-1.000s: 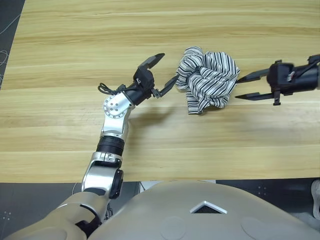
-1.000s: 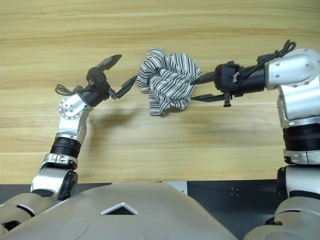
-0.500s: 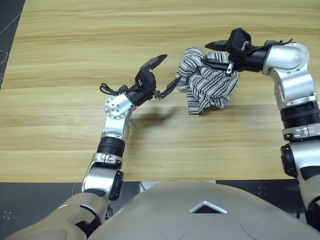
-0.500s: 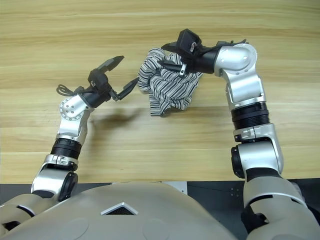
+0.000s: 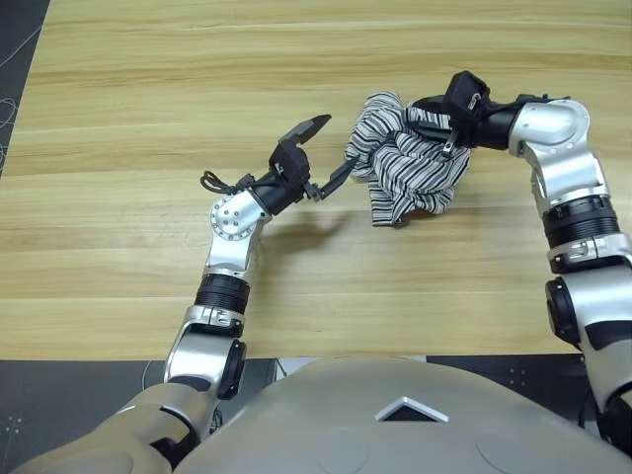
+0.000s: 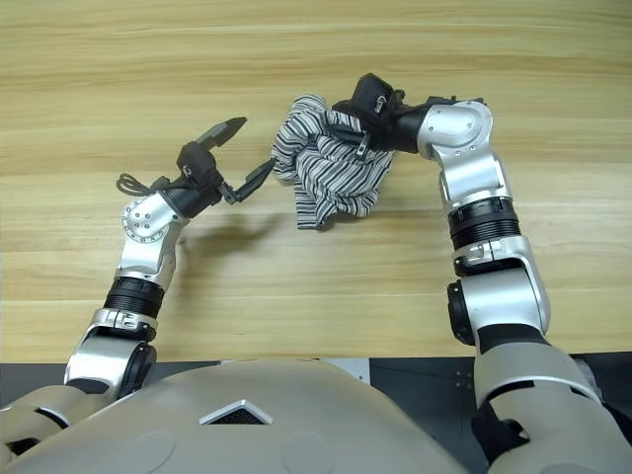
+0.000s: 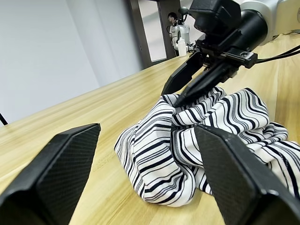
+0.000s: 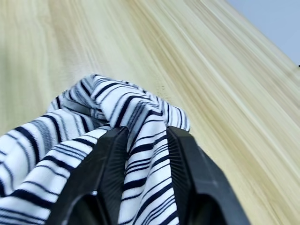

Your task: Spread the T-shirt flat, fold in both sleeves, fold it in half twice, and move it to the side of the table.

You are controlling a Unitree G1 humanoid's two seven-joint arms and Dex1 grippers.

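The right gripper (image 8: pixel 147 133) is closing on a raised fold of the striped T-shirt (image 5: pixel 410 168). In the right wrist view its two black fingers (image 8: pixel 111 154) stand close together with a ridge of the cloth between them. In the left wrist view the same gripper sits in the upper right of the frame, its fingers angled down into the top of the heap.

The left gripper (image 5: pixel 341 138) is spread wide and holds nothing. In the left eye view, one finger points up and to the right over bare wood. The tip of the other finger lies right at the left edge of the T-shirt, and I cannot tell whether it touches the cloth. In the left wrist view its two textured pads (image 7: pixel 54 168) fill the lower corners of the frame, and the bunched cloth lies ahead in the gap between them.

The T-shirt is a crumpled heap with dark and white stripes. It sits on the wooden table (image 5: pixel 148 89) a little right of centre in the upper half of the left eye view. No sleeve or hem can be made out, and a loose flap hangs toward the lower left of the heap.

The left forearm rises from the lower left of that frame. The right arm bends in from the right edge, its elbow high and its wrist turned back toward the heap. Dark floor (image 5: pixel 20 39) shows along the left edge, beyond the table.
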